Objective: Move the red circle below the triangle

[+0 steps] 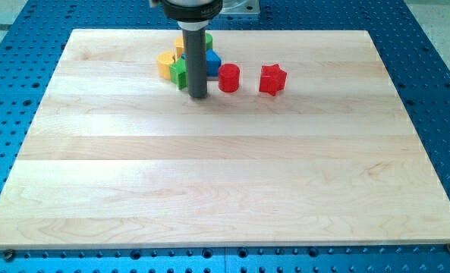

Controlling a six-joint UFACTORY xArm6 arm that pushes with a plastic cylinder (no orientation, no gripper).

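The red circle [228, 77] is a short red cylinder on the wooden board [225, 182], near the view's top centre. My tip [198, 95] rests on the board just to its left, a small gap apart. Behind the rod sits a tight cluster: a blue triangle-like block [212, 63], partly hidden by the rod, a green block [179, 73], another green block [208, 40] at the cluster's top, and yellow blocks [165, 64]. A red star [272, 79] lies to the right of the red circle.
The board lies on a blue perforated table [429, 91]. The arm's dark mount [192, 9] hangs above the cluster at the view's top edge.
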